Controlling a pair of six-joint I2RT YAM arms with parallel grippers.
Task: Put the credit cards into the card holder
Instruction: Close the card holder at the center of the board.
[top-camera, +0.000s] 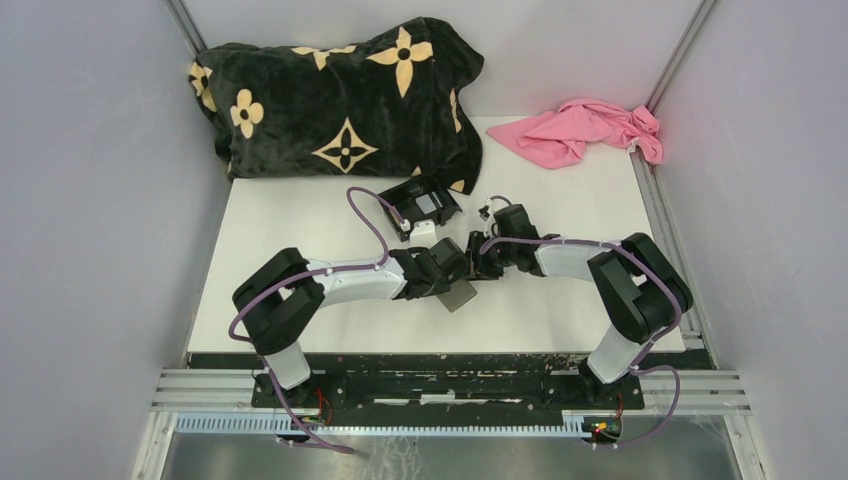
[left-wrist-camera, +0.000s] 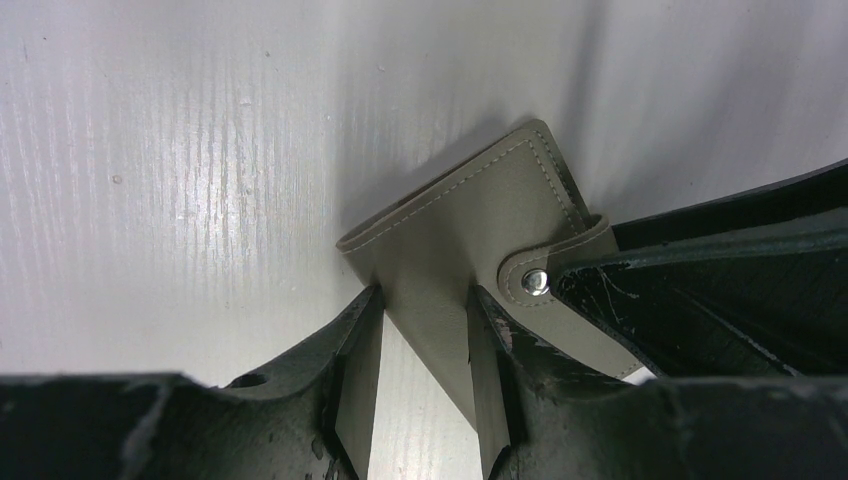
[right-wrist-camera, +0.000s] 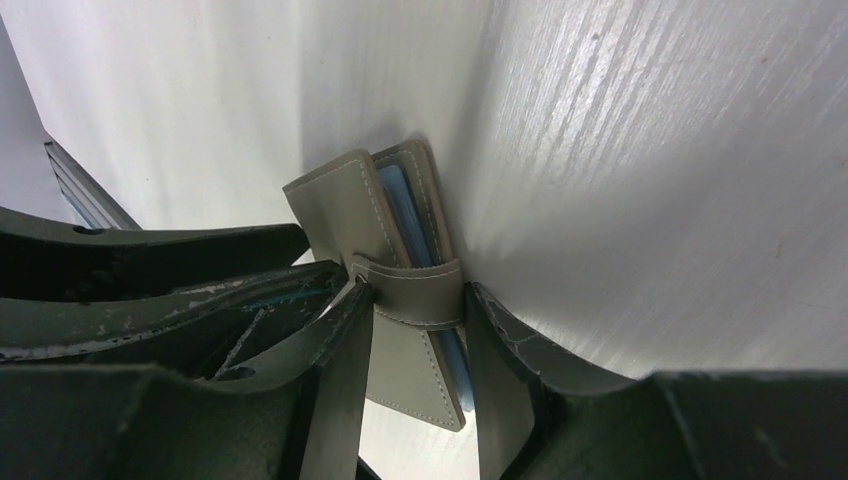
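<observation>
Left pincer (left-wrist-camera: 425, 293), grey stitched card holder (left-wrist-camera: 470, 210), folded

At the table's (top-camera: 300, 320) middle, the card holder (top-camera: 458, 294) is between the left gripper (left-wrist-camera: 425, 360) and the right gripper (right-wrist-camera: 418, 350), with a card (right-wrist-camera: 403, 210) inside it. Behind it lies a box (top-camera: 420, 205); a blanket (top-camera: 340, 100) lies back left and a cloth (top-camera: 585, 130) back right.
</observation>
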